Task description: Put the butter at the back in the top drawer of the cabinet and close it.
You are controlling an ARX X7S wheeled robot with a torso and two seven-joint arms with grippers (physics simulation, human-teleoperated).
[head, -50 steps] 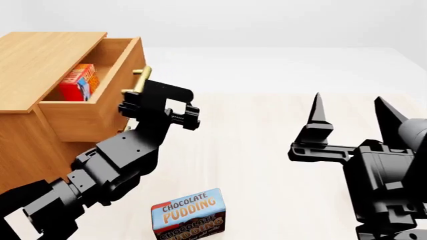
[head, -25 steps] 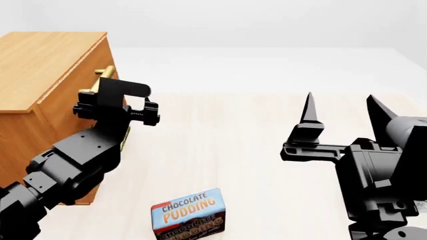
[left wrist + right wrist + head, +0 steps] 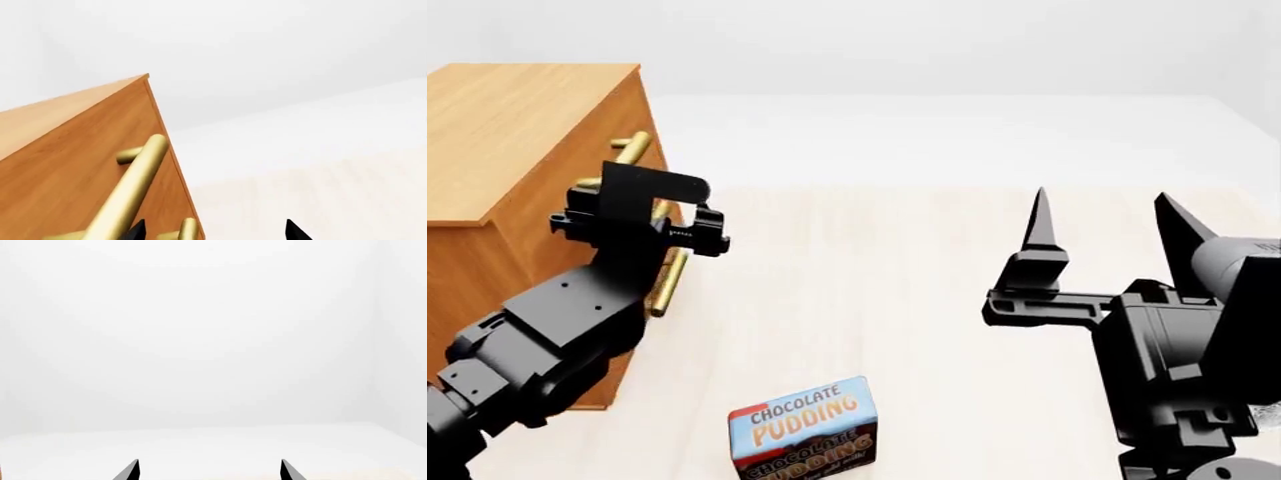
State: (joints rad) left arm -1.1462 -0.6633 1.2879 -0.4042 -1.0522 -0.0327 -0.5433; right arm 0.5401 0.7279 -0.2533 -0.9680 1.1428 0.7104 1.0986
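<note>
Your left gripper (image 3: 647,205) sits against the cabinet (image 3: 521,130) front by the brass handle (image 3: 130,187) of the shut top drawer (image 3: 80,170), jaws spread, holding nothing. The butter is out of sight. Your right gripper (image 3: 1101,225) hangs wide open and empty, well away from the pudding box (image 3: 803,428)

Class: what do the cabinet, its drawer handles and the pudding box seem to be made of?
Cabinet: matte orange-brown wood, grain lines visible.
Drawer handles: brass-like metal, shiny golden cylinders.
Chocolate pudding box: probably printed cardboard, with flat lettered faces.
</note>
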